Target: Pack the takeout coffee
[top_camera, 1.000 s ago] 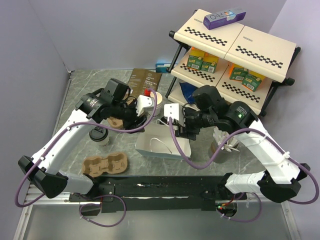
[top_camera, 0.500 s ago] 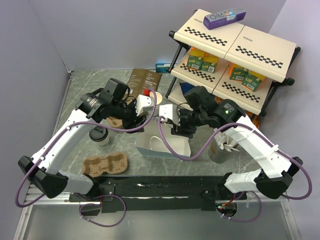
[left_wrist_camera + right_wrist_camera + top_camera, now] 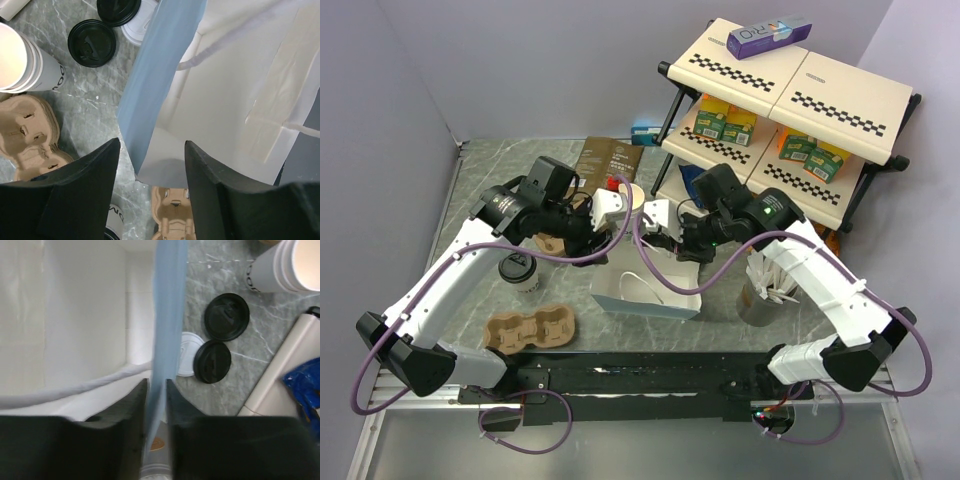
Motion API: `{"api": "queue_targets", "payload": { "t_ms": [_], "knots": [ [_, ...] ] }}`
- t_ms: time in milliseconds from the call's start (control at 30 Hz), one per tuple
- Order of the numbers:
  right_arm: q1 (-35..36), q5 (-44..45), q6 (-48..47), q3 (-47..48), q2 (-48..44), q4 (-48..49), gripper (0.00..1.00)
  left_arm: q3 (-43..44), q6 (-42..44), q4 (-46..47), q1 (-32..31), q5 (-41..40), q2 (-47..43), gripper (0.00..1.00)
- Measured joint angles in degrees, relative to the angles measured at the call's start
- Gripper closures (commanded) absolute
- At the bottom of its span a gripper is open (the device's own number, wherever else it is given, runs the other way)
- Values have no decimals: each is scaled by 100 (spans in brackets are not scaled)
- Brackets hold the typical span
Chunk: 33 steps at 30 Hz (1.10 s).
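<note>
A white takeout coffee cup with a black lid [image 3: 520, 272] stands on the table left of the paper bag [image 3: 645, 308]; its printed side shows low in the left wrist view [image 3: 117, 219]. The bag is blue outside and white inside, and stands with its mouth up. My right gripper [image 3: 665, 232] [image 3: 156, 382] is shut on the bag's blue wall [image 3: 169, 305]. My left gripper [image 3: 610, 222] [image 3: 152, 145] is open and straddles a corner of the bag [image 3: 165, 165] without pinching it.
Two black lids [image 3: 91, 42] [image 3: 227, 316] and a white lid [image 3: 187, 360] lie beside a stack of open white cups [image 3: 25, 65] [image 3: 287, 265]. Brown pulp carriers [image 3: 532, 330] [image 3: 30, 137] sit at front left. A dark pouch [image 3: 605, 160], a shelf rack [image 3: 790, 100] and a metal pot [image 3: 765, 295] stand around.
My right gripper has moved left to the bag's far rim and closed on its wall. The bag's mouth has shifted slightly. The left arm has stayed put.
</note>
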Motion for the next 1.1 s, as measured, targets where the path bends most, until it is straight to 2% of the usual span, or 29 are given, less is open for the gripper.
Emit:
{"api": "queue_targets", "payload": {
  "t_ms": [33,100,167,233,333,500,567,667,867,1100],
  "knots": [
    [0,-50,-2,9,13,-39,80,0,-2,4,7,-2,0,30],
    [0,-144,2,44,59,-120,92,9,-24,4,22,-39,0,25],
    [0,-197,2,105,105,-175,100,98,-81,-2,44,-168,0,14],
    [0,-229,9,205,146,-203,100,245,-116,11,92,-363,-28,1],
    [0,-240,83,299,146,-201,100,319,-74,129,339,-807,-363,1],
    [0,-201,339,280,118,-122,100,269,505,-221,1381,-1316,-1342,1],
    [0,-173,468,275,111,-74,100,-17,675,-422,1720,-1451,-1709,1],
    [0,-48,697,275,111,59,100,-743,734,-592,1880,-1698,-2031,1],
    [0,249,1038,337,173,376,100,-2146,170,-546,2127,-2374,-1576,1],
    [0,339,1231,446,415,608,100,-2297,-446,-282,2343,-2507,-1556,1]
  ]
}}
